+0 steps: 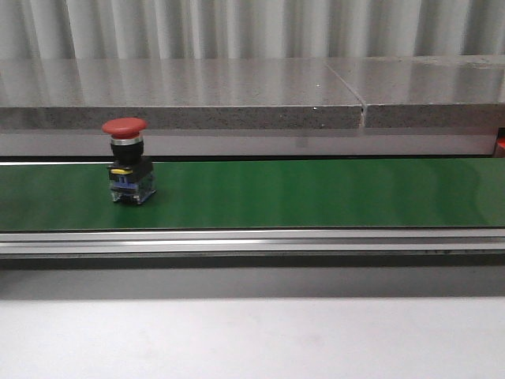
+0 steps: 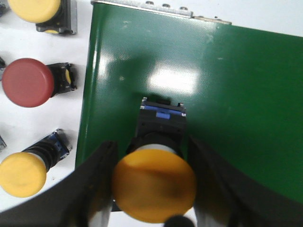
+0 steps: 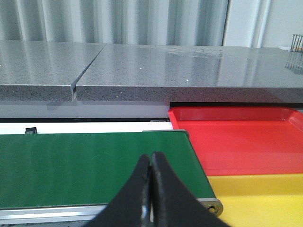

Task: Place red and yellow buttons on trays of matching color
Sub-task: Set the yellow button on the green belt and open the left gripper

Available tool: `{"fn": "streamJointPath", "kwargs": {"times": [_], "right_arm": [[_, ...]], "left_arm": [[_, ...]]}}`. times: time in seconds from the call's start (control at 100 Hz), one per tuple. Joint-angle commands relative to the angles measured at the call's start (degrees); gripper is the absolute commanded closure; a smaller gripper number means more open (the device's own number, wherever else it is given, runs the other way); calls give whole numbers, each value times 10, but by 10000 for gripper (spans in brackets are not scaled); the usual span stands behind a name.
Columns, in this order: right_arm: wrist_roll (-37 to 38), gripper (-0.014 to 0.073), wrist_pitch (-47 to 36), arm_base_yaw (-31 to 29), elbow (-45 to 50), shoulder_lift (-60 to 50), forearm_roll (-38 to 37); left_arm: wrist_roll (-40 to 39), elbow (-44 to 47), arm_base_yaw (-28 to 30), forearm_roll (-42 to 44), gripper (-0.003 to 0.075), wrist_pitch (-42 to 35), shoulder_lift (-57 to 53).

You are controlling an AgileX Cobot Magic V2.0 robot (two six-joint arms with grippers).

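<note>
Grey speckled stone ledge [image 1: 237, 117] runs behind a green conveyor belt [image 1: 316, 193], with corrugated metal sheeting as backdrop. Front view: one red mushroom push-button [image 1: 128, 160] stands upright on the belt, toward its left end — red cap on top, black body with a yellow band, clear contact block at the base.

Left wrist view: left gripper [image 2: 152, 182] has its fingers [image 2: 97, 182] closed on either side of a yellow mushroom push-button [image 2: 154, 185], cap toward the camera, black body and blue-marked contact block pointing down at the belt. I cannot tell whether its base touches the belt surface. Beside the belt edge, on a white table [image 2: 28, 120], lie spare buttons: a yellow button [image 2: 34, 8], a red spare button [image 2: 27, 82] on its side, and another yellow spare [image 2: 22, 173] on its side, all well apart from one another.

Right wrist view: right gripper [image 3: 151, 182] has its fingertips pressed together, holding nothing, pointing level toward the belt, short of its end roller [image 3: 214, 206]. Just past that end sit a red tray [image 3: 246, 137] and a yellow tray [image 3: 265, 198], edge to edge — no buttons show on either.
</note>
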Motion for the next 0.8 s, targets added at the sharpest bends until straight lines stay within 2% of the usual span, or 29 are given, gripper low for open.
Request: {"fn": "streamJointPath", "kwargs": {"times": [0.0,0.22,0.27,0.37,0.44,0.69,0.79], "right_arm": [[0,650,-47,-3,-3,-9,1],[0,650,-47,-3,-3,-9,1],[0,650,-47,-3,-3,-9,1],[0,650,-47,-3,-3,-9,1],[0,650,-47,-3,-3,-9,1],[0,650,-47,-3,-3,-9,1],[0,650,-47,-3,-3,-9,1]], "left_arm": [[-8,-25,-5,-6,489,-6,1],[-8,-56,-10,-1,470,20,25],[-8,-58,-10,-4,425,18,25],[4,-63,-10,-25,266,15,24],[5,-63,-12,-31,200,3,18],[13,-60,-55,-26,199,-34,-33],[16,-47,-84,-26,265,-57,-68]]}}
